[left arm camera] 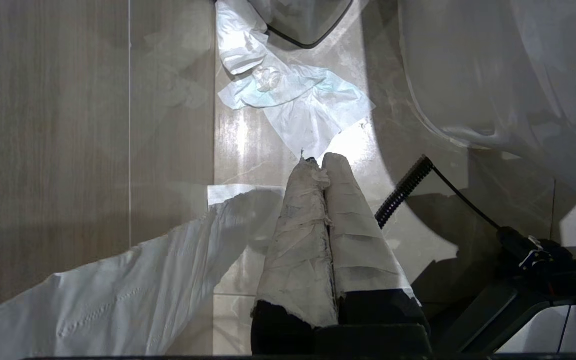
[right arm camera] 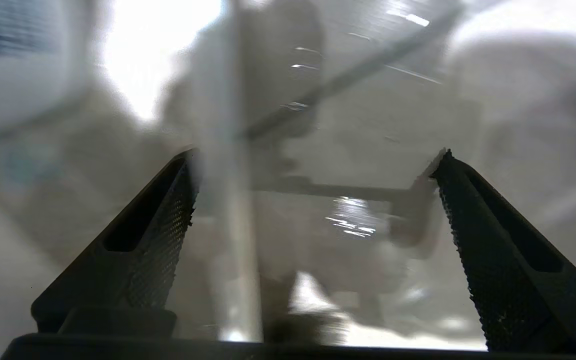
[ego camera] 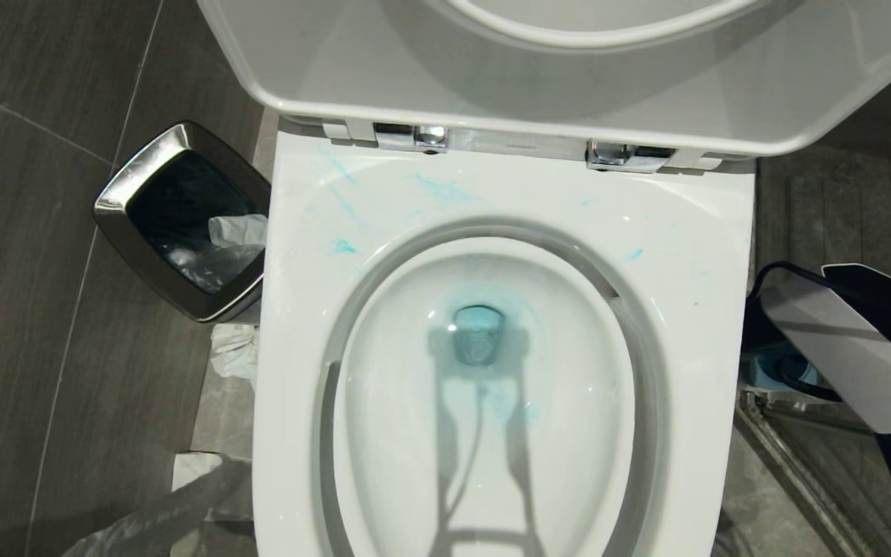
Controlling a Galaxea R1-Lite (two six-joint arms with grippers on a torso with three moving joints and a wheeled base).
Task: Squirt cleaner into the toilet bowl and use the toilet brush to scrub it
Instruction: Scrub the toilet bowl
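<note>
Wide-spread and empty, the right gripper (right arm camera: 313, 200) has a pale upright rod, probably the toilet brush (right arm camera: 235, 200), beside one finger. Light, stiff, slick plastic, I'd judge: grip high. Cleaner (ego camera: 445, 189) streaks the toilet bowl (ego camera: 693, 232); left gripper (left arm camera: 323, 165) pinched shut, parked.

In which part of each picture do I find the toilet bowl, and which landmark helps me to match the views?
Head view: the toilet bowl fills the centre, lid raised, with the cleaner streaked on its rim.
Left wrist view: only its white outer wall shows, at the upper right.
Right wrist view: too blurred to tell whether it shows.
Shared landmark: the crumpled tissue on the floor beside the bowl, in the head and left wrist views.
</note>
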